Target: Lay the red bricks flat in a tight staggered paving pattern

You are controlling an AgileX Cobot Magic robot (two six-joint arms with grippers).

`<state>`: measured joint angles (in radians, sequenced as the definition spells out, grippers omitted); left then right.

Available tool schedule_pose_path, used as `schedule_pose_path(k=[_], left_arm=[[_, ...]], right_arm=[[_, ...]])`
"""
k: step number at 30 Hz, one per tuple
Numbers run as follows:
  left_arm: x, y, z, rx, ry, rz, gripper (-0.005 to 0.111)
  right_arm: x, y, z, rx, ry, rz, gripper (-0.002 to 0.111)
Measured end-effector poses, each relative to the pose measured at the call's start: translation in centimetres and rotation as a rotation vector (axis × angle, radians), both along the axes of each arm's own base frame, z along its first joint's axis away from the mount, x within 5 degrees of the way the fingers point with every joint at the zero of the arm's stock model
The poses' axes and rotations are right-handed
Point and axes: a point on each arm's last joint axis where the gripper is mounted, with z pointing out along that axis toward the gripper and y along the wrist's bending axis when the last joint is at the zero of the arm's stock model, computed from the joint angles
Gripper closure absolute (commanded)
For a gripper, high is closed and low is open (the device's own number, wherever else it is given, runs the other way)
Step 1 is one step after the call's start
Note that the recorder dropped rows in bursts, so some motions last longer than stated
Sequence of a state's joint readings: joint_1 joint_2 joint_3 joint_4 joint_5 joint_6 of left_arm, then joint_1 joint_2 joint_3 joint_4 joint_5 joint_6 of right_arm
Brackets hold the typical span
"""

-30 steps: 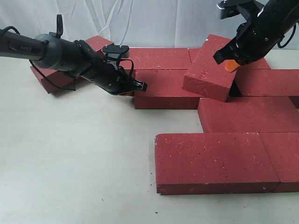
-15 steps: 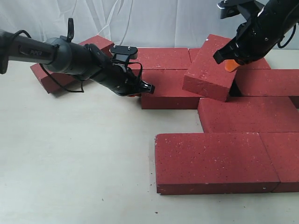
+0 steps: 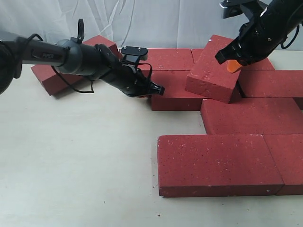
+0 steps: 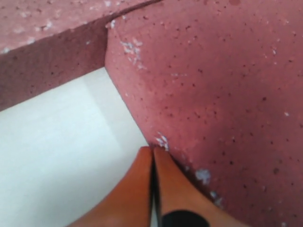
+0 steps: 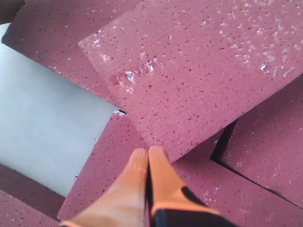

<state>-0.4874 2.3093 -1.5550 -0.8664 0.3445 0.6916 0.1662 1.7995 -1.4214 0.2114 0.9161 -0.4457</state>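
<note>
The red bricks lay clustered across the table (image 3: pixel 71 161), most of them flat, the paving only half made. The one in play was the middle brick (image 3: pixel 176 91), lying flat just in front of the back-row brick (image 3: pixel 163 57). The left gripper (image 3: pixel 158 89) was shut on nothing, and its tip sat against that brick's left end. In the left wrist view the fingertips (image 4: pixel 139 184) were pressed together right at the brick's corner edge.

This looked to me like a shove to close a joint. The contact wanted to be low and near the middle of the end face, because a push at the corner would likely swing the brick rather than slide it straight.

And there was the snag. The tilted brick (image 3: pixel 213 68) leaned over the middle brick's right end, propped on its neighbours instead of lying flat. The right gripper (image 3: pixel 231 65), likewise closed and empty, had its tip at that brick's edge. Until that one lay down, I judged, no tight seam was possible there.

Further out, the front brick (image 3: pixel 218 163) and the brick behind it (image 3: pixel 251 116) lay flat and staggered. The far-left brick (image 3: pixel 59 75) sat propped at an angle, close by the back row's left end.
</note>
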Motion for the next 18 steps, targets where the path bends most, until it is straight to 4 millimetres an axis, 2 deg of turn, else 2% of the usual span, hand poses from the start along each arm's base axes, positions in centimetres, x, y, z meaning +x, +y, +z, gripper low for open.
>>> schedule_pose_path(k=[18], left_arm=[[0.13,-0.77,0.17,0.002,-0.016,-0.025,0.107]], right_arm=[[0.01,0.10,0.03,0.014,0.000,-0.005,0.109]])
